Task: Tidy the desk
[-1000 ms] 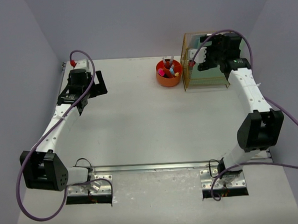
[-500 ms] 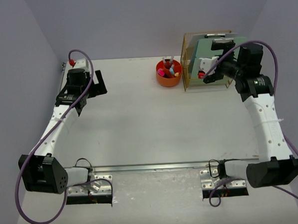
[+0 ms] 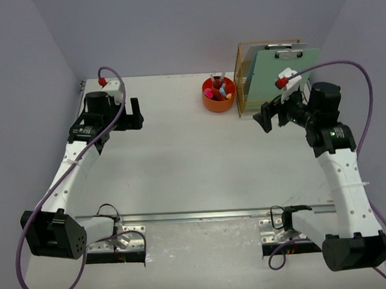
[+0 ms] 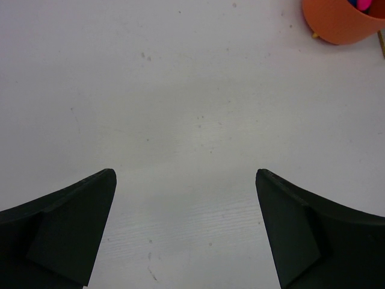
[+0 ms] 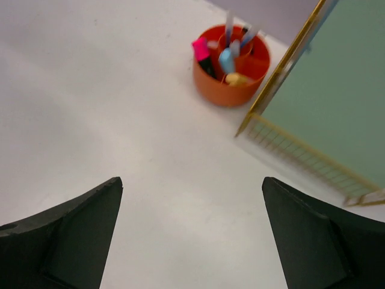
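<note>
Worktop (image 3: 194, 164), white, runs from the front metal rail (image 3: 203, 215) to 3 pale lavender walls (image 3: 174, 29), bearing at back right 1 orange cup (image 3: 218, 103) of pens (image 3: 220, 88) just beside 1 gold wire rack (image 3: 243, 83) holding 1 green clipboard (image 3: 280, 72), while 2 claws, left claw (image 3: 138, 114) and right claw (image 3: 261, 119), hover wide open and empty.

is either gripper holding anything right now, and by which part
Nothing is held. The left gripper and the right gripper both stand open, with only bare desk showing between their fingers.
</note>
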{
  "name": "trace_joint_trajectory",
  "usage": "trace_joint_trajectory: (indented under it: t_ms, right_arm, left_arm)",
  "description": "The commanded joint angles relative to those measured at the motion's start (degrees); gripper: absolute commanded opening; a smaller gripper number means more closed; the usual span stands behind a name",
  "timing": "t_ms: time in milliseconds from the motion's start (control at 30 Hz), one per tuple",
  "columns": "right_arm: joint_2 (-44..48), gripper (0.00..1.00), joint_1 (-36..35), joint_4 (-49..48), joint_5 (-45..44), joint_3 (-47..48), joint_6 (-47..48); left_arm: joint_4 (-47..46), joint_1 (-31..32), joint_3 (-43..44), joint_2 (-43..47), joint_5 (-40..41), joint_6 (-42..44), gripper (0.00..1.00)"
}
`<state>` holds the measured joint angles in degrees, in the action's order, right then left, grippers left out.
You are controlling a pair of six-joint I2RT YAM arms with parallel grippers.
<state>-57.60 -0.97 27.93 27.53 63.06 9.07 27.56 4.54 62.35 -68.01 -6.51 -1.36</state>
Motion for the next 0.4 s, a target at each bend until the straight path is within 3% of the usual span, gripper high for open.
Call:
trace_joint_trajectory:
  t_ms: [0, 167, 367]
  right_arm:
    - [3.86, 0.99, -0.26, -5.28, -3.32, -14.12, -24.14]
    - [5.2, 0.99, -0.17, -12.35, -10.98, -24.37, -27.59]
    - [6.35, 0.99, -0.26, -15.32, -14.17, -27.6, -26.73]
  left_arm:
    - [-1.95, 0.47, -4.34, 3.48, -2.69, 3.42, 1.0]
    - [-3.04, 0.47, -9.37, 4.9, -2.46, 6.13, 1.0]
    - [-4.09, 0.47, -11.15, 6.75, -0.61, 6.98, 1.0]
